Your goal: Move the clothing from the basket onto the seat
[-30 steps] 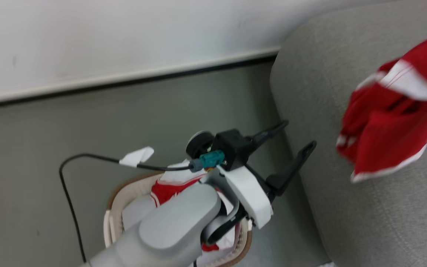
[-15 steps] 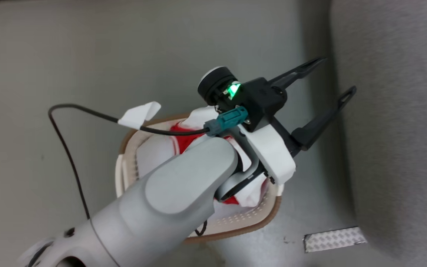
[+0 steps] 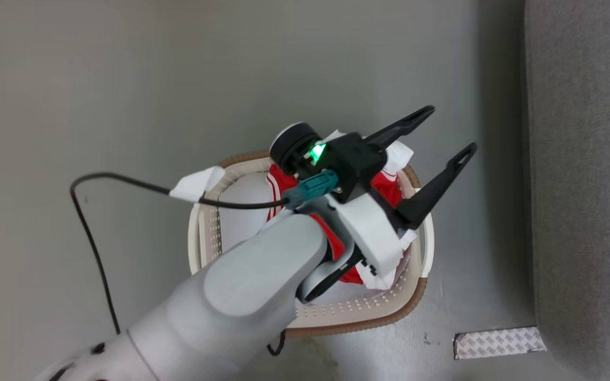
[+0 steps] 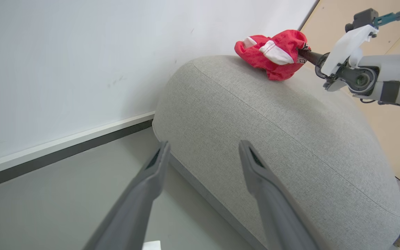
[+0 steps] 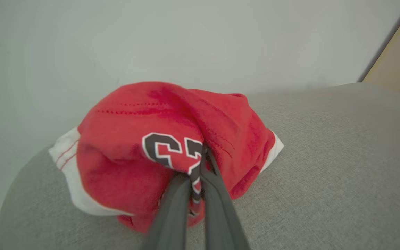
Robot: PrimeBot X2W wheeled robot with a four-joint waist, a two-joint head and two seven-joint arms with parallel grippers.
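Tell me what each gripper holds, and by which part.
The right gripper is shut on the red garment, pinching a bunched fold beside its dark number. The left gripper is open, holding nothing.

Dark block characters (image 5: 167, 147) with white outlines are being shown on the red garment (image 5: 123, 163) in the right wrist view. Two are being partly exposed and the rest are being hidden by a fold and by the right gripper (image 5: 196, 166) clamped there, so no sure reading is being recorded. In the left wrist view the marking is being seen too small to read.
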